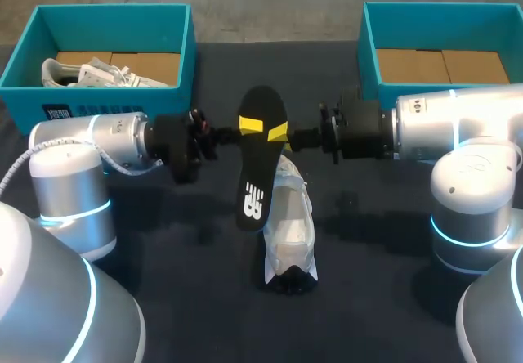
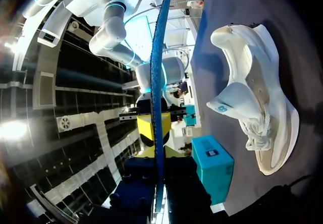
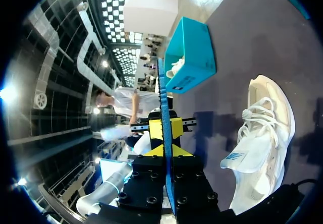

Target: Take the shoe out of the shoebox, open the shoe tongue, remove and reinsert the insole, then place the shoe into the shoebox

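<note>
1. Nearest me, my two arms come in from either side over the dark table [image 1: 163, 248] and meet at its middle.
2. A white shoe [image 1: 291, 228] rests on the table just right of centre, lengthwise away from me. Both wrist views show its tongue pulled up out of the opening, with the laces loose beside it.
3. Above the shoe's far end, and just to its left, a black insole [image 1: 258, 187] is held up in the air. Its dark face with a white mark is turned towards the head camera, and its long axis runs near to far. The wrist views see it edge-on as a thin blue strip, clear of the shoe.
4. The left gripper [image 1: 245, 126] pinches the insole's left edge near the far end, with a yellow fingertip flat on the dark face. In the left wrist view the strip runs straight between the two fingers, which are closed narrowly on it.
5. The right gripper [image 1: 284, 134] grips the opposite edge at about the same height (the two grippers face each other across the insole). In the right wrist view the insole [image 3: 164, 98] sits between this gripper's yellow tips, held tight from both sides.
6. At the far left stands a teal shoebox [image 1: 106, 97], open, with a second white shoe [image 1: 90, 73] lying inside.
7. At the far right stands another teal shoebox [image 1: 369, 52], open, with its brown cardboard floor showing.
</note>
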Motion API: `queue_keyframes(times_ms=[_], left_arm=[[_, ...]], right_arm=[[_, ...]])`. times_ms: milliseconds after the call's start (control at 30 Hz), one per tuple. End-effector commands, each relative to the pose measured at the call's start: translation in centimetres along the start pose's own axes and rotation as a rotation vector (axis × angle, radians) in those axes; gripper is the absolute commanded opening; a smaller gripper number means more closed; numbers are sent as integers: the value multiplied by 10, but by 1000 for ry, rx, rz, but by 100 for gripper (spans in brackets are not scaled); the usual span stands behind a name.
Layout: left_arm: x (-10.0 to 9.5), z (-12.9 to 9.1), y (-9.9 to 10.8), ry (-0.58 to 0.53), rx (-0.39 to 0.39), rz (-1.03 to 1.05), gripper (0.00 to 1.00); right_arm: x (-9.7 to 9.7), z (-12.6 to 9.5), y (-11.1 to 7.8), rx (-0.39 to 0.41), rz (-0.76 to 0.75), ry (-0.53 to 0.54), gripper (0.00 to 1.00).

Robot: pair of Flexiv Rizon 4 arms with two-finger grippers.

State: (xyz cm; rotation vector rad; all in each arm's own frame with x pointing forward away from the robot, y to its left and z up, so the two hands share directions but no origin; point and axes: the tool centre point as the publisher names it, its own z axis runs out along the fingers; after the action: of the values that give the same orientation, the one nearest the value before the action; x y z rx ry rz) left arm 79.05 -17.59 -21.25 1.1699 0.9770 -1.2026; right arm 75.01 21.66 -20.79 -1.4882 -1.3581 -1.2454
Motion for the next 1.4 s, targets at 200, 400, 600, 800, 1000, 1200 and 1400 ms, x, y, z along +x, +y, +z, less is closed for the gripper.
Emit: queue_keyframes(times_ms=[200,400,600,800,1000,1200,1400], left_arm=[[2,8,0,-6,-1,6,0],[-1,10,0,-6,10,7,0],[-1,7,-2,-10,7,1,0],[-6,5,-11,-14,5,-2,0],[-4,2,-32,-21,4,-21,0],[0,-5,-56,-13,12,-40,0],[-2,-10,-75,-1,10,-60,0]], right_arm=[[0,6,-1,8,1,-7,100],[1,0,-2,-7,0,-11,100],[0,-9,-5,-29,3,-27,100],[-2,-24,-7,-60,-1,-70,100],[-4,-47,-10,-88,-9,-152,100],[-10,-64,-17,-104,-6,-208,100],[-13,-77,-31,-102,-13,-284,100]])
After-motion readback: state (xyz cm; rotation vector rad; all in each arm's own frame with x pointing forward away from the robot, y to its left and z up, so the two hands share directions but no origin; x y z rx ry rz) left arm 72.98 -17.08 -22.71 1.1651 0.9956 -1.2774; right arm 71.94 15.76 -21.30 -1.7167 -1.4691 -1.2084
